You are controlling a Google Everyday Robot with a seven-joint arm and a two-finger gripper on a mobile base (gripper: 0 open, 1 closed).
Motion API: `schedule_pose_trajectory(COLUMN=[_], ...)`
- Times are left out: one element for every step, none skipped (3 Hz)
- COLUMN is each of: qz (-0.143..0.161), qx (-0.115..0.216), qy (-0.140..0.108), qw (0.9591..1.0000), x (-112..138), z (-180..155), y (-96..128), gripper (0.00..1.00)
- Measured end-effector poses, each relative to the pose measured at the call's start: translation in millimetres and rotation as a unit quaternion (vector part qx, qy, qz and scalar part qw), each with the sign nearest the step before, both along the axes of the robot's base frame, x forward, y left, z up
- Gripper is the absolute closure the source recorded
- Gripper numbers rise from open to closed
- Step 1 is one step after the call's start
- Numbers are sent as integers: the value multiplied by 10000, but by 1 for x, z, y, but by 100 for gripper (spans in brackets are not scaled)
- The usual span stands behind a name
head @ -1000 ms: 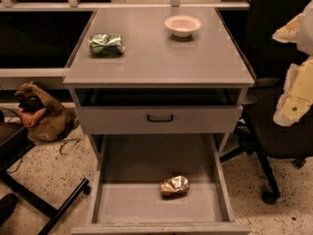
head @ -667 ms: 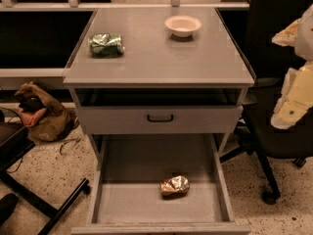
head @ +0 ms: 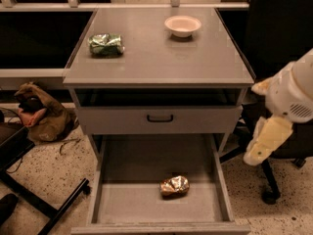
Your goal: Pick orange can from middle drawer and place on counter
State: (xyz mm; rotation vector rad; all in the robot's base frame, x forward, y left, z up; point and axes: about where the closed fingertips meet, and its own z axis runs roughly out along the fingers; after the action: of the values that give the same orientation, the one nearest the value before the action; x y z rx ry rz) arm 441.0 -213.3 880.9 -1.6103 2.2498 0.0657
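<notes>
The orange can (head: 174, 185) lies on its side on the floor of the open middle drawer (head: 127, 207), near the front and a little right of centre. The counter (head: 156, 53) is the grey top of the cabinet above it. My gripper (head: 262, 143) is the pale yellow end of the white arm at the right edge. It hangs outside the cabinet, to the right of the drawer's right wall and above the can's level. It holds nothing that I can see.
A shiny green can (head: 105, 44) lies on the counter's left side and a white bowl (head: 182, 25) stands at its back right. A closed drawer front with a black handle (head: 160, 118) sits above the open drawer. A brown bag (head: 39, 116) lies on the floor at left, black chair legs (head: 44, 204) at lower left, and a dark chair (head: 279, 180) behind the arm.
My arm has come down and a little to the left at the right edge. The can, the drawer and the things on the counter have not moved.
</notes>
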Motion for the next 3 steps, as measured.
schedule_pose_trajectory(qz=[121, 121, 222], qx=[411, 412, 629], qy=[650, 651, 762], qw=[9970, 9970, 9949], x=[2, 2, 11], z=[-71, -71, -102], y=[16, 16, 21], gripper=[0, 0, 0])
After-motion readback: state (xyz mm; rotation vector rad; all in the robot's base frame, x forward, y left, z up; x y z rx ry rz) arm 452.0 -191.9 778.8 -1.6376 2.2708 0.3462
